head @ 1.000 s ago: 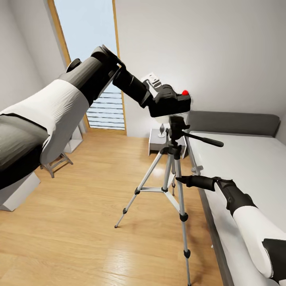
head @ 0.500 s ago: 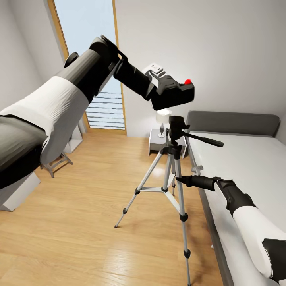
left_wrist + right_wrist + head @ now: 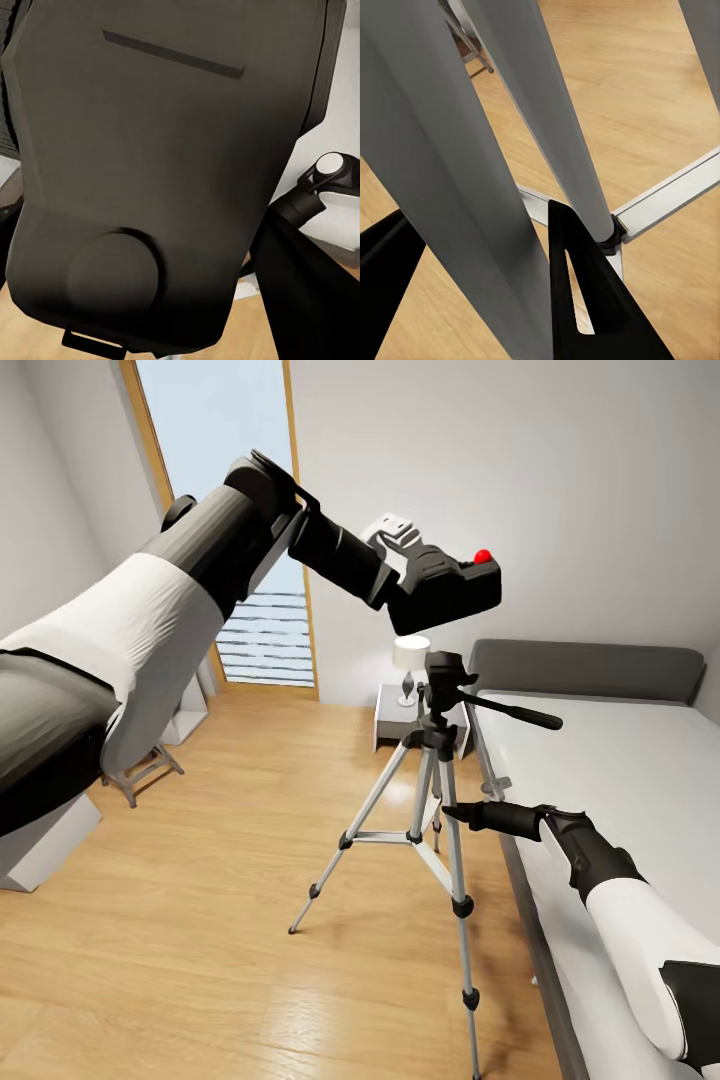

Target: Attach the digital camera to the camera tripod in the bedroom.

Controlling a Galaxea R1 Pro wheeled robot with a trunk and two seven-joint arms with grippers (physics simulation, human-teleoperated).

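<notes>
- Bedroom: grey walls, a wood floor (image 3: 200, 920) and a wood-framed window (image 3: 225, 510) are making up the setting; a bed (image 3: 620, 780) with a grey headboard is standing at the right, a nightstand with a lamp (image 3: 410, 655) beside it.
- Left arm (image 3: 150, 630): it is reaching forward and up from the left of the head view, ending at the left gripper (image 3: 405, 575).
- Tripod (image 3: 440, 790): it is standing upright on the floor just beside the bed, its silver legs spreading and its black handle pointing right over the mattress.
- Right gripper (image 3: 470, 817): it is sitting against a tripod leg (image 3: 502, 225); in the right wrist view its two black fingers (image 3: 585, 300) are straddling that leg, though whether they are pressing on it cannot be told.
- Camera (image 3: 447, 595): the left gripper is grasping it, holding it tilted in the air just above the tripod head and apart from it; the camera's dark body (image 3: 157, 172) is facing the left wrist view.
- Red dot (image 3: 483, 556): it is showing on the camera's top.
</notes>
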